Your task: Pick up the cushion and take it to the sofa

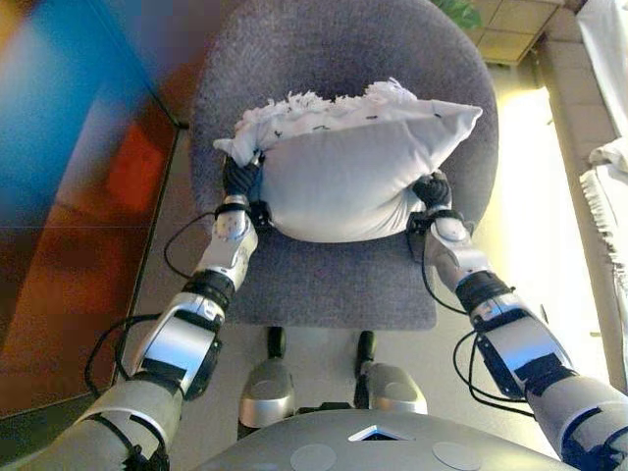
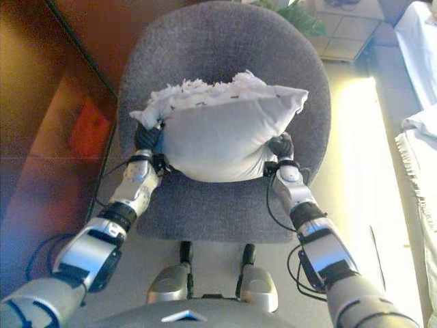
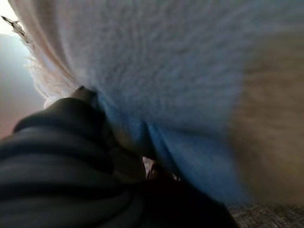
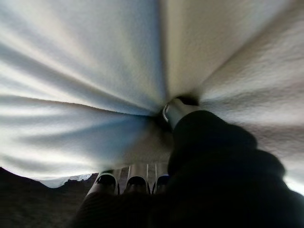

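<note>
A white cushion with a fringed top edge is held between my two hands, just above the seat of a grey upholstered chair. My left hand grips the cushion's left end. In the left wrist view its thumb presses into the fabric, and its fingers are hidden. My right hand grips the right end. In the right wrist view its thumb digs into the cloth, which gathers in folds, while its fingers lie under the cushion.
The chair's rounded back stands behind the cushion. A red-brown panel runs along the left. White fringed cloth hangs at the right edge. A green plant and a cabinet with drawers stand beyond the chair.
</note>
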